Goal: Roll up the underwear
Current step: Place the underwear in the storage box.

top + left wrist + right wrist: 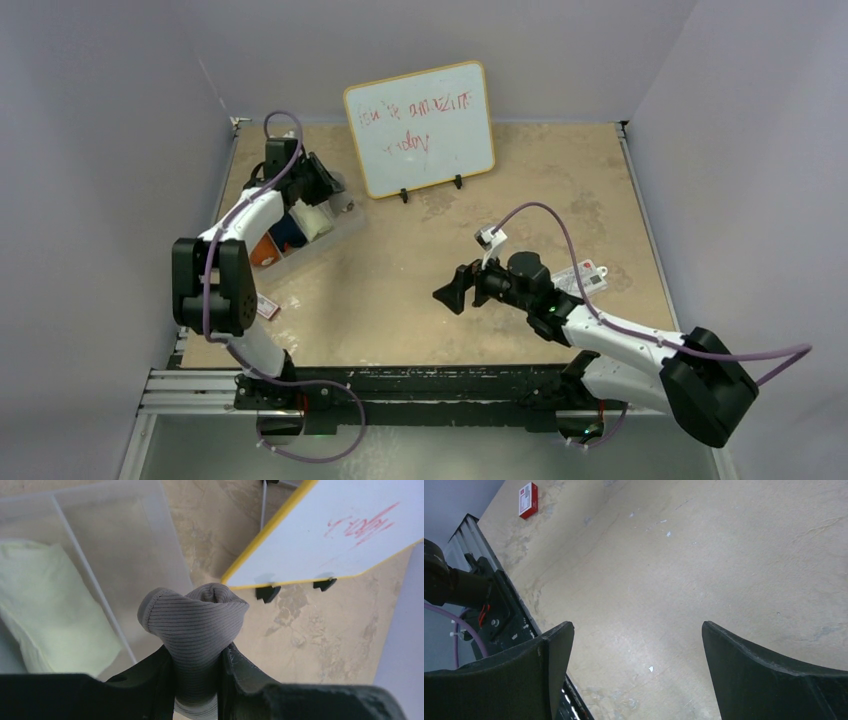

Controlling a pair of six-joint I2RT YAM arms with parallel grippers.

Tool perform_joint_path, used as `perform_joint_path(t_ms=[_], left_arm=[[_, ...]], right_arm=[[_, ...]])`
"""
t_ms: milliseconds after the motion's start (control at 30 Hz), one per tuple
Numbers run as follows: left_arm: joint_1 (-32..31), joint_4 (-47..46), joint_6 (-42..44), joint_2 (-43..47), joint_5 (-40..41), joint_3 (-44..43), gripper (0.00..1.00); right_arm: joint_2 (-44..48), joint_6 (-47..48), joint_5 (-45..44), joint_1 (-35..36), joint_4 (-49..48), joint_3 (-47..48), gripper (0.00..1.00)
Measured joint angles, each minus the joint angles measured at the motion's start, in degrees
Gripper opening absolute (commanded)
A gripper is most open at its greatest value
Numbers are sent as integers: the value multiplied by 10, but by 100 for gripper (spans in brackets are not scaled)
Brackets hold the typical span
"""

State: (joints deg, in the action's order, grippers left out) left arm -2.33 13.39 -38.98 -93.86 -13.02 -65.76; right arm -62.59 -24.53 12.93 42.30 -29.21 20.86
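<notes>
Grey underwear (195, 625), bunched into a ribbed roll, sits right in front of the left wrist cam. The left gripper (198, 656) is pinching it tight at the bottom, and the top puffs out above the fingers. From overhead, that gripper (325, 180) hangs around 10 o'clock on the table (400, 310), at the far end of a clear plastic bin (347, 222). I honestly can't tell if the roll touches the bin or just hovers over it.

The bin holds the other three in a row, each in its own compartment. The cream one (315, 220) is closest to the gripper, then the navy one (288, 232), then the orange one (263, 252) down toward 8 o'clock. The wrist cam shows the cream one (50, 610) just across a divider from the grey roll.

A yellow-framed whiteboard (420, 128) with red scribbles is propped up at 12 o'clock, just beside the bin.

The right gripper (452, 295) is near the middle of the table, a bit toward 5 o'clock, well apart from the bin. Its fingers (549, 655) are spread wide, with only bare tabletop between them. A white printed card (580, 278) lies at 4 o'clock behind the right wrist, and a small red-and-white packet (266, 307) lies at 8 o'clock by the left arm.
</notes>
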Motion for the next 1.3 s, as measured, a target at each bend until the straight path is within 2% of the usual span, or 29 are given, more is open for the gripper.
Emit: perform_joint_path(t_ms=[367, 867, 1200, 1300], left_arm=[[0, 1, 12, -110, 14, -64, 0], [2, -6, -19, -137, 34, -65, 0], [4, -47, -80, -90, 66, 21, 0], [5, -35, -85, -88, 69, 17, 0]], right_arm=[[87, 28, -37, 0, 76, -7, 99], [96, 45, -64, 0, 105, -14, 99], [79, 47, -64, 0, 111, -14, 99], [78, 47, -63, 0, 115, -14, 99]])
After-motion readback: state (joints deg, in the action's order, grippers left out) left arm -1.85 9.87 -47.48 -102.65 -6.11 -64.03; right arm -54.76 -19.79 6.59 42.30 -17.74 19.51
